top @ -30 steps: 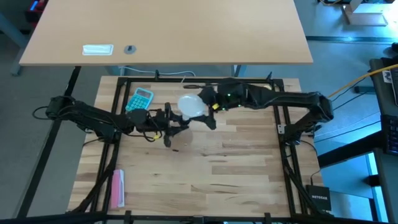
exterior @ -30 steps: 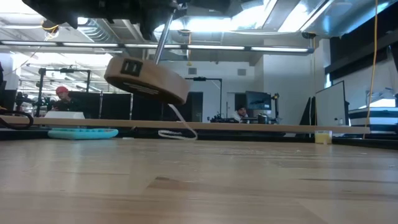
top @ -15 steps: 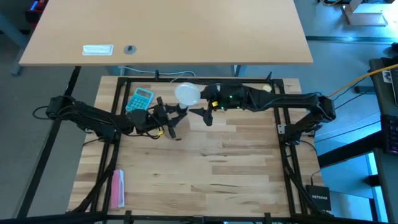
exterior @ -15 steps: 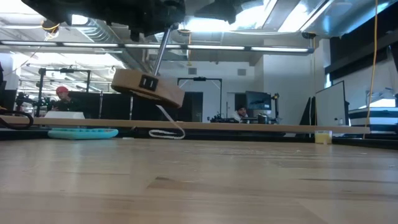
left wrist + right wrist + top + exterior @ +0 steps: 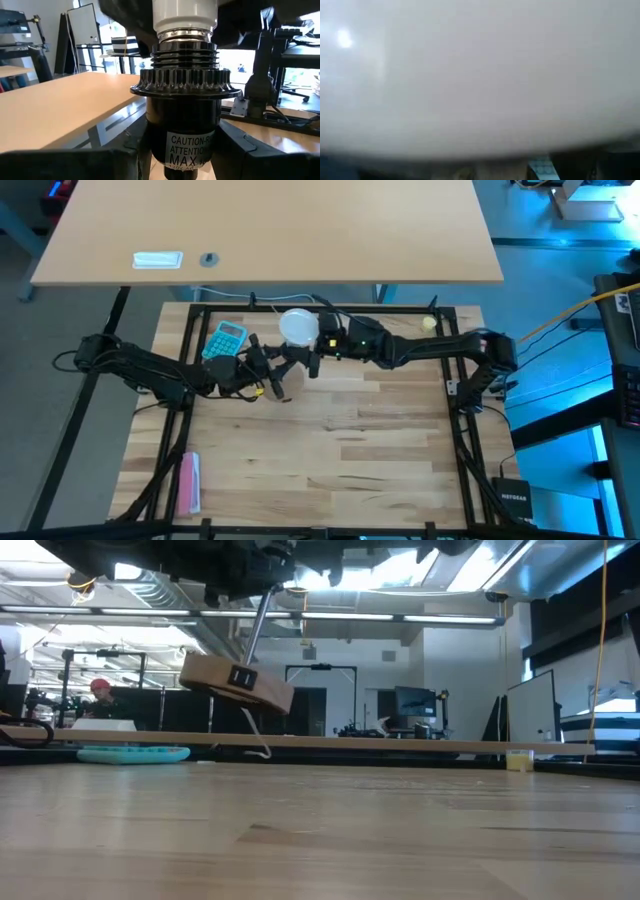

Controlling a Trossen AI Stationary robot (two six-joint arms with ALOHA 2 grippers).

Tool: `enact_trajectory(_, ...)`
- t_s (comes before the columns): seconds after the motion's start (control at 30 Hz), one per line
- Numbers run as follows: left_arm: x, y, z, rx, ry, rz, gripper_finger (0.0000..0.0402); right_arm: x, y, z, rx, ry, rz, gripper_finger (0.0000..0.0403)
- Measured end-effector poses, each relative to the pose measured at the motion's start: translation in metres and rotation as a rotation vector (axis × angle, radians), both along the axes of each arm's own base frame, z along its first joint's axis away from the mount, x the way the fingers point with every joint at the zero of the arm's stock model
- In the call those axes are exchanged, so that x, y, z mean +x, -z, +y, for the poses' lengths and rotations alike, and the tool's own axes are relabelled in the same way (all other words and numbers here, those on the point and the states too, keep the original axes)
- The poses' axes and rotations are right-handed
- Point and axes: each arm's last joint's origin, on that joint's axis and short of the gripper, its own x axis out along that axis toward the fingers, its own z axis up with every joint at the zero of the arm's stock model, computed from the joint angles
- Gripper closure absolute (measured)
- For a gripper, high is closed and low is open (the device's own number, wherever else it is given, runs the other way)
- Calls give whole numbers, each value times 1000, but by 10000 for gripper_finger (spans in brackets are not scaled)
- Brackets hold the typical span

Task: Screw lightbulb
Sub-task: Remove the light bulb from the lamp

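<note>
Now my left gripper (image 5: 175,150) clamps the black socket (image 5: 182,107), the lightbulb (image 5: 299,326) sits partly threaded in, right gripper (image 5: 318,345) grip unclear.

A teal calculator (image 5: 226,339) lies at the upper left of the wooden table (image 5: 340,450). A pink item (image 5: 188,481) sits at the lower left edge. A yellowish ball (image 5: 429,324) rests at upper right. On the desk (image 5: 270,230) beyond lie a white box (image 5: 157,259) and a small round object (image 5: 208,258).

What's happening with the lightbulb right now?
Left end effector shut on black socket. Right end effector at lightbulb, base threaded partway in. Nothing blocking.
</note>
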Motion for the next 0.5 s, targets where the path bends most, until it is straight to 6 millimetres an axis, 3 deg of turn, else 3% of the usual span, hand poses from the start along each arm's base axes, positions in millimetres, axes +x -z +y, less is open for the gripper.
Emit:
enact_trajectory(0.17, 0, 0, 0, -3, -1, 3, 267, 8, -3, -1, -41, 5, -9, 119)
enact_trajectory(0.37, 0, 0, -1, -18, 10, -5, 267, 6, -6, -1, -83, 6, 17, 254)
enact_trajectory(0.5, 0, -1, -9, -26, 69, -17, 267, 1, -10, 2, -114, -75, 45, 251)
